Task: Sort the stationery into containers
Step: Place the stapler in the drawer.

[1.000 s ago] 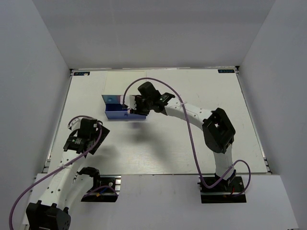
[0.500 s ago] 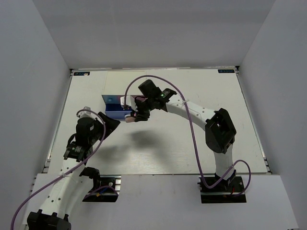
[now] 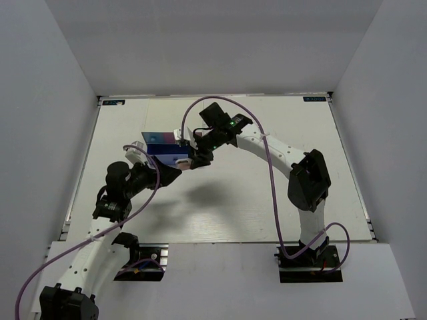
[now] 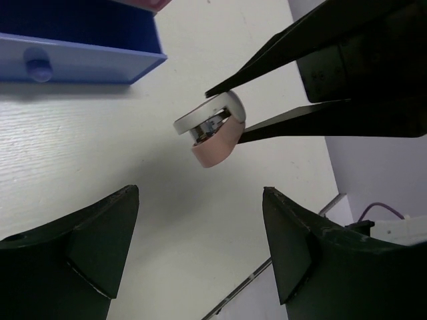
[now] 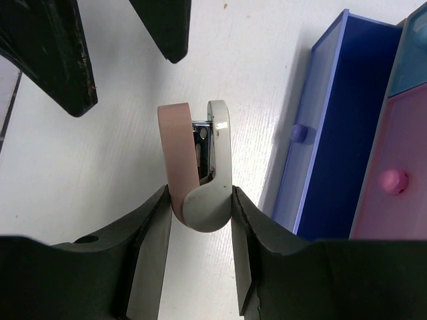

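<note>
Right pincer (image 5: 198,203) clamps a small clip-like piece (image 5: 215,143) by its rounded end: 1 pink leaf, 1 white leaf, shiny metal between. The piece sits just outside the pulled-out dark blue drawer (image 5: 320,127), near its dot knob. Left pincer (image 4: 200,257) gapes wide, holding nothing. The right wrist view best shows the pink drawer front (image 5: 393,207). The left wrist view shows the piece side-on over the faintly lined white worktop (image 4: 100,160). From the top view the piece is barely resolved.

Pink drawer (image 5: 401,143) half beyond right edge
</note>
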Available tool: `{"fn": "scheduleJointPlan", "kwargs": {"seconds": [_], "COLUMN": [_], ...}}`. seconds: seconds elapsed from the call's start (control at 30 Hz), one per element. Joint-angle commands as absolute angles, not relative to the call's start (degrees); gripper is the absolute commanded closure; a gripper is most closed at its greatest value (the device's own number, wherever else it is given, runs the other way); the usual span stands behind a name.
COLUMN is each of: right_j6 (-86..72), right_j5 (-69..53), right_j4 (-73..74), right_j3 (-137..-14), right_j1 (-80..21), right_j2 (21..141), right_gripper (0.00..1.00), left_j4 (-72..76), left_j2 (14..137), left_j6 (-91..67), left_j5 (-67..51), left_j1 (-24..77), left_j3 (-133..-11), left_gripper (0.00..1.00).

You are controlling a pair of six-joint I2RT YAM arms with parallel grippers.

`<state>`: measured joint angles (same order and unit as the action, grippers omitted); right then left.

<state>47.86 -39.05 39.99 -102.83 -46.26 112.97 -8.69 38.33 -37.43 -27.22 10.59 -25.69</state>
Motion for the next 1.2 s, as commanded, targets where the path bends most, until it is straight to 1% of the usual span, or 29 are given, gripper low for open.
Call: {"fn": "scheduleJointPlan", "kwargs": {"seconds": [0.0,0.17,0.3,0.43,0.6,0.8,0.9,1.0,1.03,1.13,1.17], "right_j6": [48.78,50.18,49.75,48.78,48.08,48.87,49.3,49.75,49.66,49.57,49.57], "right_j5": [-42.01,-42.45,-42.28,-42.27,-42.71,-43.42,-43.59,-43.51,-43.24,-42.98,-42.98], "right_j4": [40.87,40.34,39.11,38.06,37.18,37.7,38.05,37.71,37.53,37.18,37.09], "right_j3": [-103.8,-102.48,-101.78,-101.78,-102.04,-101.43,-101.43,-100.73,-100.46,-100.02,-100.02], "right_j1": [-45.97,-46.23,-46.23,-46.49,-47.2,-48.25,-48.78,-49.13,-49.3,-49.04,-49.3], "right_j2": [111.53,110.48,110.04,110.3,110.48,109.95,109.78,109.25,109.34,109.33,109.25], "right_gripper": [1.0,1.0,1.0,1.0,1.0,1.0,1.0,1.0,1.0,1.0,1.0], "left_j4": [-1.95,4.83,5.89,6.94,7.47,8.7,9.23,9.23,9.23,9.23,8.71], "left_j2": [38.93,40.25,43.06,43.59,44.3,45.52,46.84,46.85,46.85,46.85,46.85], "left_j6": [-39.98,-47.54,-48.08,-48.6,-49.22,-49.75,-49.75,-50.27,-50.27,-50.27,-50.27], "left_j5": [-30.67,-31.2,-31.73,-32.26,-31.64,-31.11,-31.11,-30.59,-30.59,-30.59,-30.59], "left_j1": [10.28,10.28,10.28,10.28,10.28,10.28,10.28,10.28,10.28,10.28,10.28], "left_j3": [-25.4,-22.32,-22.32,-21.8,-21.27,-21.27,-21.27,-21.27,-21.27,-21.27,-21.79], "left_gripper": [0.16,0.15,0.17,0.17,0.25,0.31,0.37,0.49,0.57,0.68,0.73]}}
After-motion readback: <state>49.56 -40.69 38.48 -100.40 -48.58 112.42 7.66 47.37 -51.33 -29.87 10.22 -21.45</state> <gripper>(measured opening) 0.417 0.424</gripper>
